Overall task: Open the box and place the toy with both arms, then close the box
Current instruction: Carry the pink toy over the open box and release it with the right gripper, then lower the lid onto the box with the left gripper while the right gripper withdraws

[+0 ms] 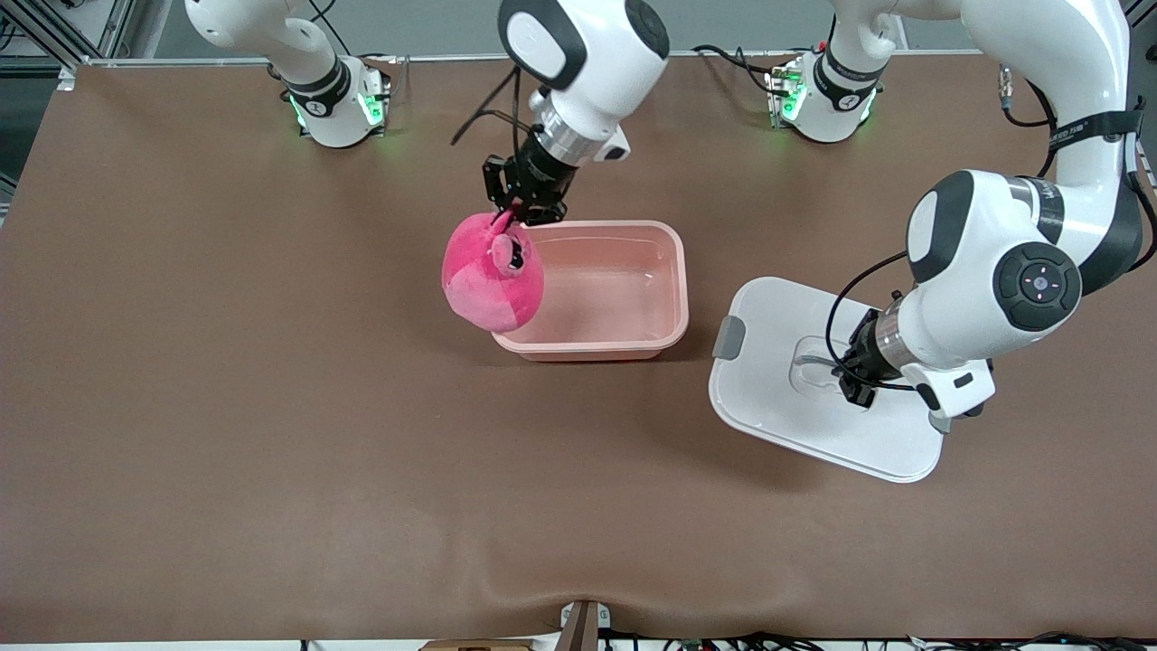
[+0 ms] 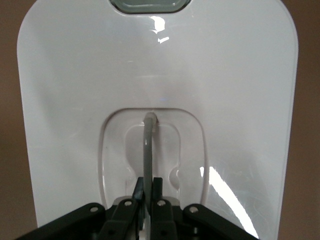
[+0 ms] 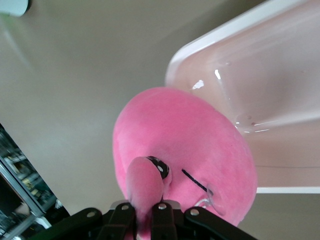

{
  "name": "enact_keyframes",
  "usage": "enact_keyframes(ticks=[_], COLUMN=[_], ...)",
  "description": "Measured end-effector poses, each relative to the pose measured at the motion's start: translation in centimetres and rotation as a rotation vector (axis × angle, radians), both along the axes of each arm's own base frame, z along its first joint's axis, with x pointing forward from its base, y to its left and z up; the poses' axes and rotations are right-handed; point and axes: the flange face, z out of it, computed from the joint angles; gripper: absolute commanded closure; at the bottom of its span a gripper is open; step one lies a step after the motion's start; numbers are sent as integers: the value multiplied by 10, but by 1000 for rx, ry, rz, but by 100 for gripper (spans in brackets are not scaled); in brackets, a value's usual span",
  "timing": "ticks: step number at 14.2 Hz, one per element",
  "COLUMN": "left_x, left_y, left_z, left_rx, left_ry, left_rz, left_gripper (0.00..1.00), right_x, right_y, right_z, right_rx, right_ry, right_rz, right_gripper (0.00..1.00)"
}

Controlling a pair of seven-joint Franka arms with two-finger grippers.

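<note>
Nearest to the front camera, toward the left arm's end of the desk, the white lid of the box hung well above the desk, well apart from the box base. The left tool was holding it up, its fingers closed on the thin grey handle in the lid's recess, so the opening step seemed to be done and this arm was waiting with the lid. Farther from the camera stood the open pink box base, with nothing inside it as far as I could see. The right tool hung over the end of the base toward the right arm's side, clamped on the snout of the pink toy, which dangled over that rim, partly outside it. The step in hand was placing the toy. The next move probably called for carrying the toy toward the middle of the base, lowering it and releasing it, before the lid was brought over.
</note>
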Motion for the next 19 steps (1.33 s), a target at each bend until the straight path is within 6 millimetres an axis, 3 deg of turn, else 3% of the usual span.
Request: enact_keyframes(ticks=[1,2,3,6,9,12,14,19], left_x=[0,0,0,0,0,0,0,-1], left_y=[0,0,0,0,0,0,0,0], left_z=[0,0,0,0,-1,-1,-1,-2], left_rx=[0,0,0,0,0,0,0,1], left_ry=[0,0,0,0,1,2,3,5], left_rz=[-2,-5,-6,-9,-9,-9,-9,-10], left_gripper=[100,100,100,100,100,100,100,100], right_x=[-1,-1,-1,2,-7,-2,24,113], right_y=[6,9,11,16,26,18,-6,-92], right_z=[-5,-5,-2,24,73,106,116,117], right_rx=[1,5,12,62,152,243,261,277], right_ry=[-15,-26,-33,-56,-59,-77,-110,-170], right_rz=[-22,-34,-41,-50,-80,-214,-308,-545], right_gripper=[77,27,0,0,0,0,0,0])
